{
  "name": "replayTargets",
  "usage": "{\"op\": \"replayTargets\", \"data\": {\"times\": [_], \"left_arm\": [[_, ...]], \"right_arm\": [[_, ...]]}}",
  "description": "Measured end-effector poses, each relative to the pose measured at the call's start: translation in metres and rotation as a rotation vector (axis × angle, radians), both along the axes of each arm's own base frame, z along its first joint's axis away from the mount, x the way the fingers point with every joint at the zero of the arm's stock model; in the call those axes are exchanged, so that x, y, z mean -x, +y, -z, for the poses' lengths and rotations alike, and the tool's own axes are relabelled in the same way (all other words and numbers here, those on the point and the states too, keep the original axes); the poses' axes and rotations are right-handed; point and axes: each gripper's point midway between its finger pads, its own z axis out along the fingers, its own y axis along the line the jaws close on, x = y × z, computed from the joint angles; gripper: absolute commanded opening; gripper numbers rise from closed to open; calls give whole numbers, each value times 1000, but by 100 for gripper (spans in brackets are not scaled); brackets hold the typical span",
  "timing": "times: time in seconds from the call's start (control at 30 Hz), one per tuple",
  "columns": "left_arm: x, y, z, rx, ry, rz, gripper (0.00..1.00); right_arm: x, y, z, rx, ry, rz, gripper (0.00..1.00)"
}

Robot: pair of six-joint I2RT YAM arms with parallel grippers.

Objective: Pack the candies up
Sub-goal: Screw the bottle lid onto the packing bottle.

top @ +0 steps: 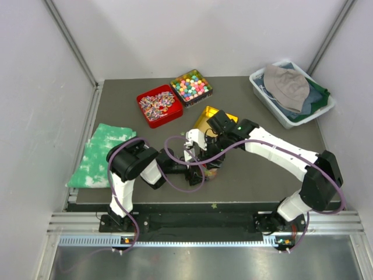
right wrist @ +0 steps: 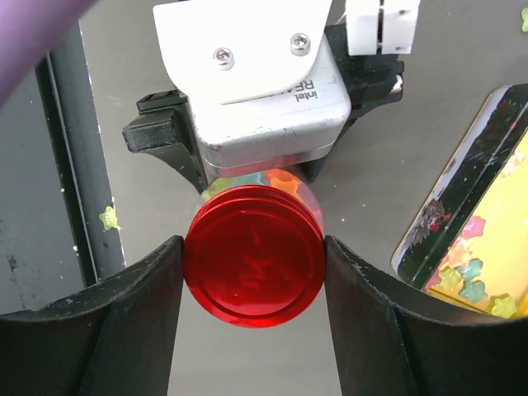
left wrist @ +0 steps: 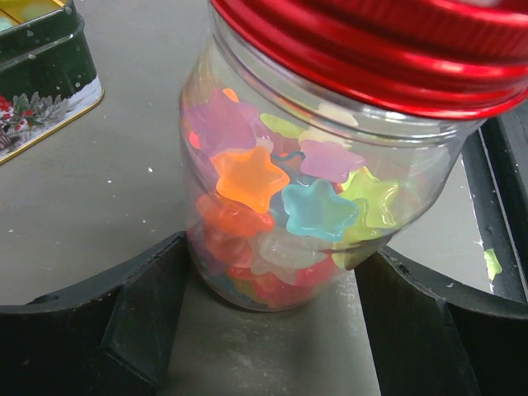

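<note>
A clear jar with a red screw lid stands on the table, full of glossy star-shaped candies in orange, pink, blue, yellow and green. My left gripper is shut on the lower body of the jar, one finger on each side. My right gripper is above it, shut on the red lid. In the top view the jar sits mid-table between the left gripper and the right gripper.
An open tin with yellow inside and a few loose star candies lies just behind the jar. A red tin of striped wrapped sweets, a tin of pastel balls, a white bin of clothes and a green cloth surround it.
</note>
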Motion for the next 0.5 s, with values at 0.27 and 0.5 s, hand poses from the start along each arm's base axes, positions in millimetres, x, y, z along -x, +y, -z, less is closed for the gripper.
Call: {"op": "replayTargets", "data": {"times": [0.27,0.5], "left_arm": [[0,0,0,0,0,1,82],[-1,1,0,-1,-3,-2,82]], "right_arm": [[-1,3,2,-25,27,75,46],[-4,6,5,-49,22,156,72]]}}
